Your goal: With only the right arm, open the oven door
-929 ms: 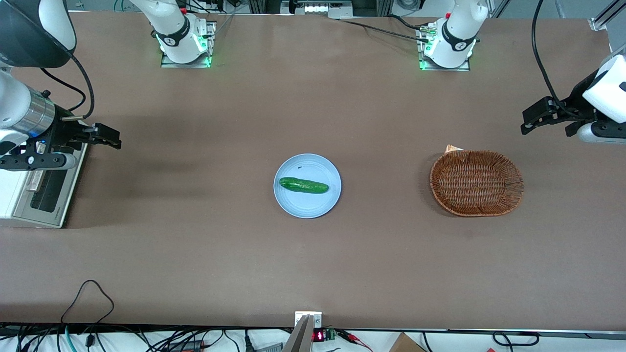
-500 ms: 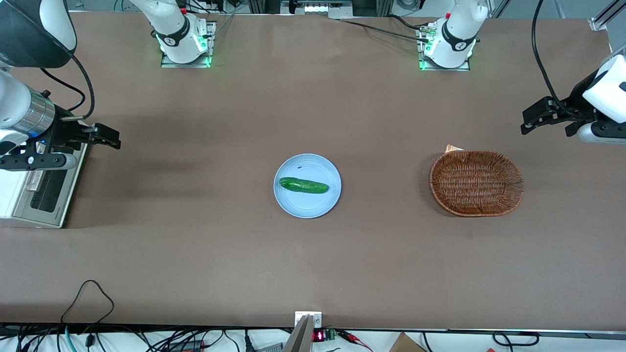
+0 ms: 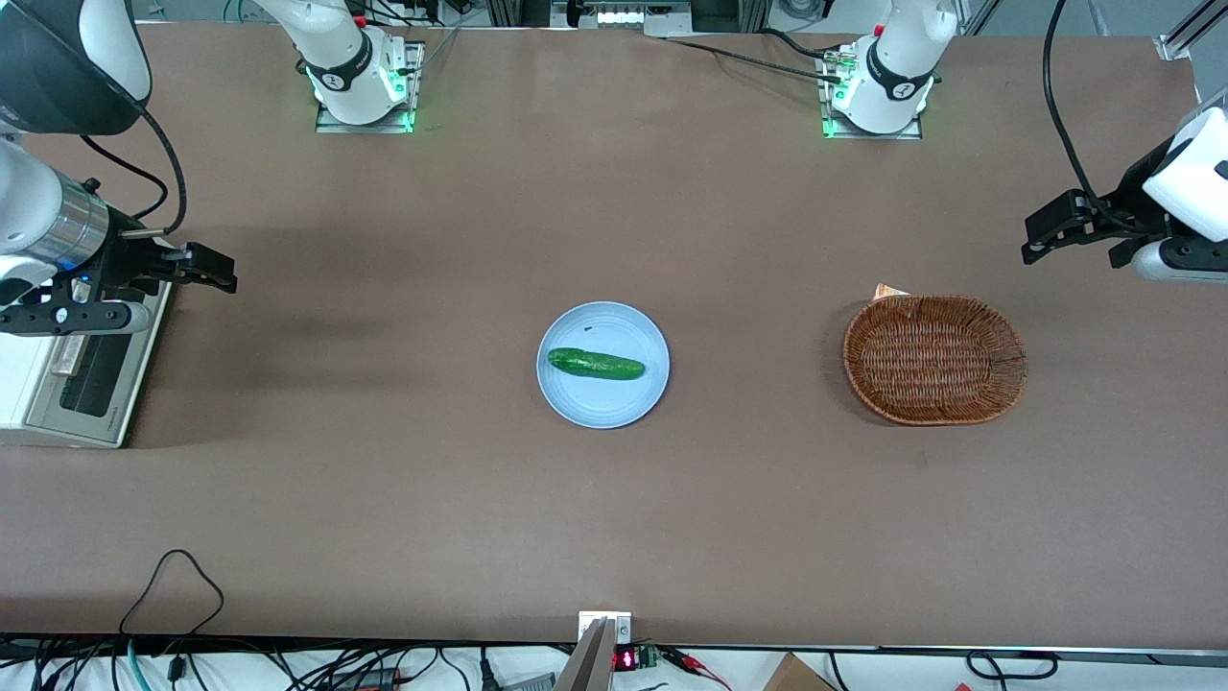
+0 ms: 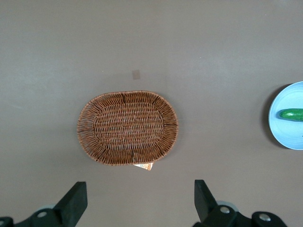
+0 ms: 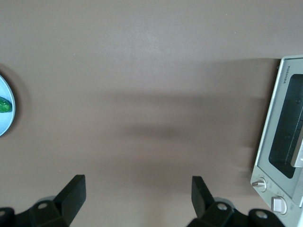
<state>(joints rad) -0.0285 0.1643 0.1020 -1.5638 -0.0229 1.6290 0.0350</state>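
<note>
The cream-white toaster oven (image 3: 38, 384) stands at the working arm's end of the table. Its oven door (image 3: 94, 369), a silver frame around dark glass, looks shut. The door also shows in the right wrist view (image 5: 287, 137), with the oven's knobs (image 5: 258, 184) beside it. My right arm's silver wrist cuff (image 3: 67, 228) hangs over the oven's top. The right gripper (image 3: 228, 273) is open and empty. It hovers above bare table just off the oven's edge, pointing toward the table's middle. In the right wrist view its fingers (image 5: 71, 194) stand wide apart over the brown table.
A light blue plate (image 3: 602, 408) with a green cucumber (image 3: 595, 364) sits mid-table. A brown wicker basket (image 3: 934, 359) lies toward the parked arm's end. Cables hang along the table's front edge.
The right gripper has crept very slightly away from the front camera. Nothing else has moved.
</note>
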